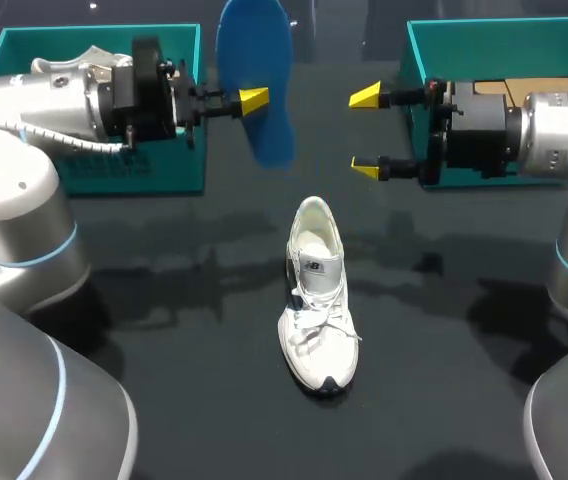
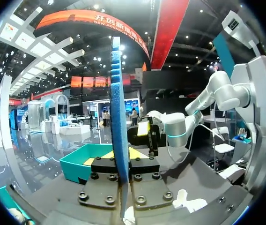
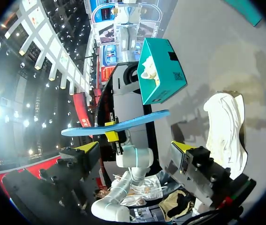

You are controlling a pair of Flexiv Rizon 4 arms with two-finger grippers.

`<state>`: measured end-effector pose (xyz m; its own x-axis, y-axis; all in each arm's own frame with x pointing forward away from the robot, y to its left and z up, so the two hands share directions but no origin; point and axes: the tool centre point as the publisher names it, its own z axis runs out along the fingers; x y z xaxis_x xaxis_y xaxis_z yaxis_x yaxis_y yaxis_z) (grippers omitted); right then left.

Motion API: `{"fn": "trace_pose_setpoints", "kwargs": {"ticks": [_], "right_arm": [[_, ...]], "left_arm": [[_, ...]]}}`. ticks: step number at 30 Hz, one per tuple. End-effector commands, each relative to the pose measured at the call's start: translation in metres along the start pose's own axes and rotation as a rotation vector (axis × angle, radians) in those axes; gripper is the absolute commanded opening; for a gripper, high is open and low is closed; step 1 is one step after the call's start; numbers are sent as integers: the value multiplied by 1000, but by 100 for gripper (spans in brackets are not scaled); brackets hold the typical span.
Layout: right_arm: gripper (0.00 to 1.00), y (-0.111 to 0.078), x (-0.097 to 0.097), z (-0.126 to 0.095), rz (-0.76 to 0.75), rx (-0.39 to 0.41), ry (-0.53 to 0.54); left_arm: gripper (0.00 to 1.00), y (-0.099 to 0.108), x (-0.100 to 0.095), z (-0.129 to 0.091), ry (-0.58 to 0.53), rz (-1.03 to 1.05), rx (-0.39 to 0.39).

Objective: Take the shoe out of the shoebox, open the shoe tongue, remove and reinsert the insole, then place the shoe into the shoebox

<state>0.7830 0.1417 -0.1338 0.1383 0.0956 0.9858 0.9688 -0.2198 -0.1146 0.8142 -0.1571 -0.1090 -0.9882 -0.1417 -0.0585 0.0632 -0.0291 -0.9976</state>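
Two boxes: right box (image 1: 504,35) holds cardboard (image 1: 539,90), left box (image 1: 164,175) something white (image 1: 69,62). Toward them the shoe (image 1: 316,310) turns its heel; left tool (image 1: 251,101) clamps insole (image 1: 259,60), right tool (image 1: 367,131) spread.

open room all around shoe (image 1: 316,300), insole (image 1: 262,55) hanging high beyond it

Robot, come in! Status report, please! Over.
Left tool shut on blue insole, held high over table. Right tool open, empty, facing it. Shoe upright on table. Nothing seen blocking the shoe.

The insole (image 1: 254,60) ran past the head view's upper edge and hid my left gripper's (image 1: 258,104) far fingertip.
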Motion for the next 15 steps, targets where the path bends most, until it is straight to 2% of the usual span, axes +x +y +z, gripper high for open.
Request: {"fn": "trace_pose_setpoints", "kwargs": {"ticks": [1,3,11,15], "right_arm": [[100,0,0,2,0,-2,-2],[100,0,0,2,0,-2,-2],[100,0,0,2,0,-2,-2],[100,0,0,2,0,-2,-2]], "left_arm": [[0,4,4,0,-8,4,23],[0,5,6,0,7,22,33],[0,0,18,-2,83,323,-44],[0,-1,22,-4,112,402,-32]]}}
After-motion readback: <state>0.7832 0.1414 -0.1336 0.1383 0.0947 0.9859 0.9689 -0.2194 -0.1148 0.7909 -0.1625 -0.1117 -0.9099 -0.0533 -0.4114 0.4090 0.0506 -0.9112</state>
